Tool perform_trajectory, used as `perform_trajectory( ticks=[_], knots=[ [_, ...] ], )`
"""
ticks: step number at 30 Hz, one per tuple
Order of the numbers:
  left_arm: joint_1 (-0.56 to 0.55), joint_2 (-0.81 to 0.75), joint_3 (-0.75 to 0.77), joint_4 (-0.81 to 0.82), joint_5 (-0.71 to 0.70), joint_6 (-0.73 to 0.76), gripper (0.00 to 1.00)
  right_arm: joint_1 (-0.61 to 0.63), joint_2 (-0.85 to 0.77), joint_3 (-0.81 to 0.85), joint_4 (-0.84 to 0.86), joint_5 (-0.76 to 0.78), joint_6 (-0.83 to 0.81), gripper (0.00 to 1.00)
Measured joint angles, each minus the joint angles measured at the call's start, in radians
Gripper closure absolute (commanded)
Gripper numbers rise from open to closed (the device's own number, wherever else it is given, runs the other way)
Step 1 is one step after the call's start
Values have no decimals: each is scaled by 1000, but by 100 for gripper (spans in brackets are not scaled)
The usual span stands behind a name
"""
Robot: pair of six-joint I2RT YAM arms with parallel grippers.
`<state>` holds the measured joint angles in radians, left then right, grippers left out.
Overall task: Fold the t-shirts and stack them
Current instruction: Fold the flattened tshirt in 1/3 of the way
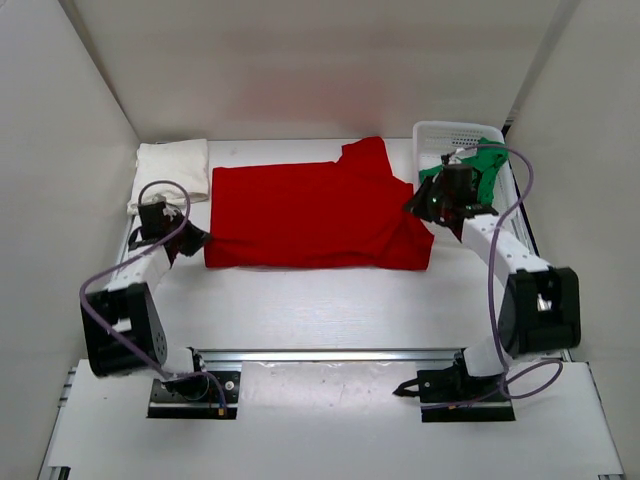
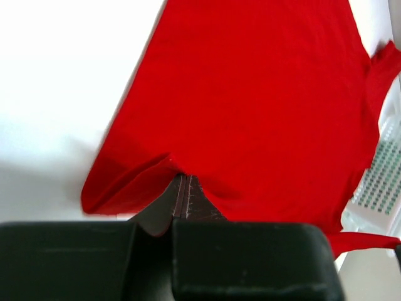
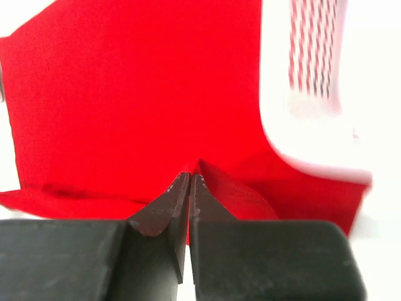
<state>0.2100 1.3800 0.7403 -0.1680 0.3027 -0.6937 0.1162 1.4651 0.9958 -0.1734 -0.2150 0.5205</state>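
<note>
The red t-shirt (image 1: pixel 310 215) lies spread flat across the middle of the table. My left gripper (image 1: pixel 192 240) is shut on its left edge; in the left wrist view the gripper (image 2: pixel 183 177) pinches a raised fold of the red t-shirt (image 2: pixel 250 94). My right gripper (image 1: pixel 420 205) is shut on the shirt's right edge, and the right wrist view shows the gripper (image 3: pixel 190 177) clamped on the red t-shirt (image 3: pixel 125 94). The cream-white t-shirt (image 1: pixel 170 172) lies folded at the back left. The green t-shirt (image 1: pixel 478 165) hangs in the basket.
A white plastic mesh basket (image 1: pixel 437 133) stands at the back right, also in the right wrist view (image 3: pixel 313 94). White walls enclose the table on three sides. Purple cables loop beside both arms.
</note>
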Motion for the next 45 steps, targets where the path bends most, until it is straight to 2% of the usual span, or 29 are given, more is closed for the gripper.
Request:
perform_trajectory(
  ticks=[7, 12, 15, 18, 21, 23, 24, 25, 26, 27, 28, 32, 34, 35, 37, 39, 45],
  knots=[
    [-21, 227, 154, 34, -24, -19, 100, -15, 260, 256, 2, -5, -32, 99],
    [-26, 335, 245, 51, -39, -22, 97, -15, 417, 426, -34, -2, -61, 100],
    [-26, 384, 269, 77, -38, -28, 86, -16, 494, 509, -58, 2, -77, 92],
    [-21, 420, 274, 93, -34, -29, 64, -14, 539, 558, -85, 5, -84, 78],
    [-14, 414, 273, 93, -31, -26, 58, -13, 553, 589, -105, 5, -97, 72],
    [-13, 369, 249, 97, -33, -18, 58, -11, 538, 591, -112, 8, -106, 72],
    [-13, 332, 229, 93, -35, -13, 58, -6, 525, 584, -111, 10, -108, 71],
    [-14, 283, 200, 93, -36, -8, 58, -3, 499, 562, -102, 11, -108, 75],
    [-18, 235, 168, 97, -36, -5, 58, -1, 460, 523, -84, 10, -108, 82],
    [-23, 174, 122, 106, -34, -2, 58, 2, 400, 451, -58, 7, -104, 98],
    [-25, 121, 76, 111, -31, -2, 58, 5, 341, 390, -43, 4, -104, 100],
    [-10, -9, -124, 141, -15, -4, 55, 13, 77, 87, 64, -15, -73, 100],
    [18, -11, -204, 141, -13, -14, 54, 11, 12, 2, 107, -29, -67, 99],
    [27, -8, -232, 137, -14, -22, 51, 4, -2, -25, 120, -35, -63, 94],
    [37, 2, -254, 154, -6, -42, 52, -22, 8, -44, 136, -56, -56, 88],
    [29, 26, -247, 185, -5, -55, 58, -51, 53, -26, 140, -82, -56, 80],
    [21, 161, -195, 285, 27, -106, 94, -42, 262, 204, 79, -92, -95, 78]
  ],
)
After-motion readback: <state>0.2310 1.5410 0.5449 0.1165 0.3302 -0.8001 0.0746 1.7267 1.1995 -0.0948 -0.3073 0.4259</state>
